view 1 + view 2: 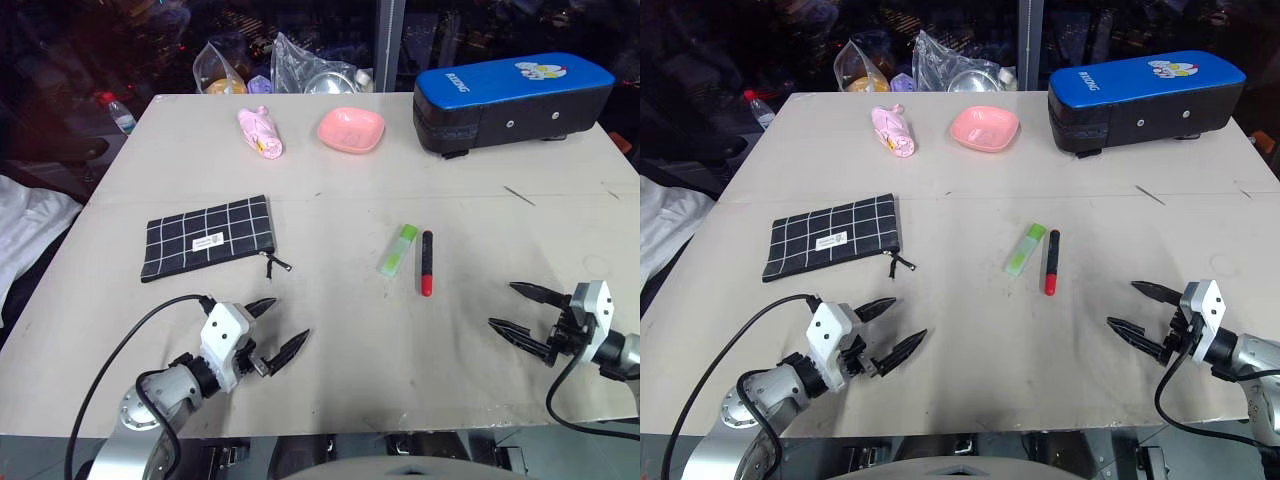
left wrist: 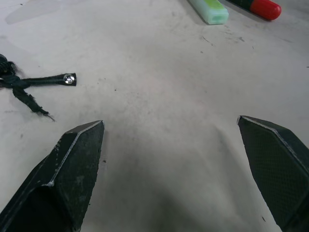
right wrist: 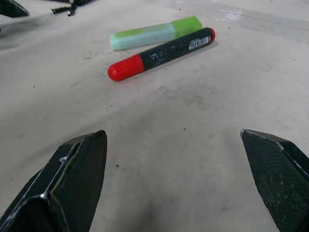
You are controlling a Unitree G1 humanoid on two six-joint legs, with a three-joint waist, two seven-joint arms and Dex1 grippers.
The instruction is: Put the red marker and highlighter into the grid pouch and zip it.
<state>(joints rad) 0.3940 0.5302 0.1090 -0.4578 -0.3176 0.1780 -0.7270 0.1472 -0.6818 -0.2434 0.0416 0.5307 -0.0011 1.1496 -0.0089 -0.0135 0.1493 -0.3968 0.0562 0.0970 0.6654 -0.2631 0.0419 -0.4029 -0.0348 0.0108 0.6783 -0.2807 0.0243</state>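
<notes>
a: pale grey bench point(image 1: 330, 380) under the arms, dark clutter behind its far edge. where do the task's things lie?

b: the grid pouch point(image 1: 208, 237) lies flat on the left half, its zipper pull point(image 1: 276, 263) trailing off the right end. the highlighter point(image 1: 397, 249) and the red marker point(image 1: 427, 262) lie side by side mid-bench, just beside each other, the marker's red end toward the robot.

a: and the hands?

b: the left gripper point(image 1: 276, 328) hangs low near the front edge, below the pouch, jaws spread wide with nothing between them. the right gripper point(image 1: 519, 310) sits right of the pens, jaws equally wide and empty.

a: so nothing has been picked up yet. how should the first move go?

b: i'd judge the pouch needs opening first, though i can't tell whether the zip is shut. pin the fabric with 1 hand and draw the pull with the other. then take the pens 1 at a time; they lie so close that wide jaws could catch both, so come in across the marker's barrel from its free side.

a: other items?

b: a blue-and-black case point(image 1: 512, 100), a pink dish point(image 1: 351, 129) and a pink wrapped object point(image 1: 260, 131) at the back, well apart.
</notes>
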